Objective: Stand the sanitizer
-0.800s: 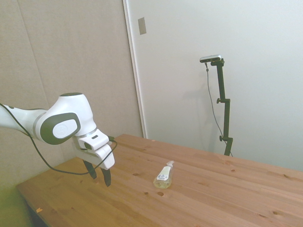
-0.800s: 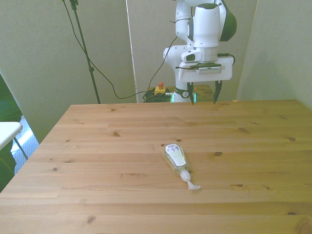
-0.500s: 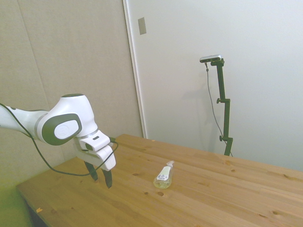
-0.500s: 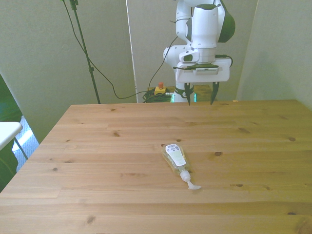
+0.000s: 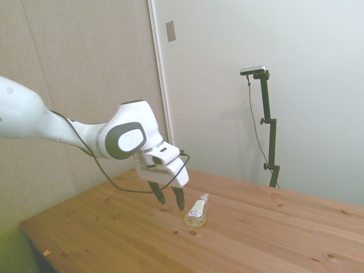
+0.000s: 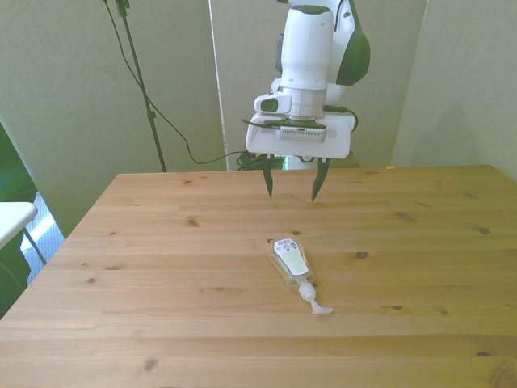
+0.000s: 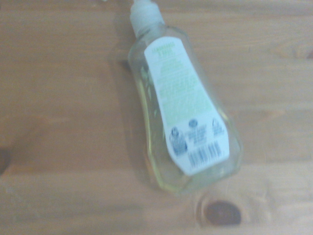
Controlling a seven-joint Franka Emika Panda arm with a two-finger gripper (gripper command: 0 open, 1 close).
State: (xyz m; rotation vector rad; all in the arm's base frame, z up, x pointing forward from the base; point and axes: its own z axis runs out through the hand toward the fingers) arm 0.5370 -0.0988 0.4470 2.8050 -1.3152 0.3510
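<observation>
Front view has the bottle [image 6: 292, 263] lying flat on its side on the table [image 6: 161, 267], label up, pump top aimed away from the robot and a bit off to the front view's right. The gripper [image 6: 292, 184] hangs above the wood on the far side of the bottle, near its fat bottom end but not touching it, fingers spread wide with nothing between them.

Side view tells the same story: gripper [image 5: 169, 198] just beside the bottle [image 5: 197, 212], tips angled down toward the base end, clear air between the two.

Wrist view is filled with the bottle [image 7: 180, 110], white label facing the camera and yellowish liquid pooled inside. There's a dark knot in the wood right by the bottle's bottom edge.

So I'd call this the approach, with the grab not yet made. If I were steering, I'd line the fingers up across the narrow sides of the bottle, somewhere around the middle of the body rather than the skinny neck, since clear plastic looks slippery and the thing tapers. Come down low enough that the pads catch both edges, squeeze gently, then tip it up around the base end so the flat bottom lands square on the wood before letting go
</observation>
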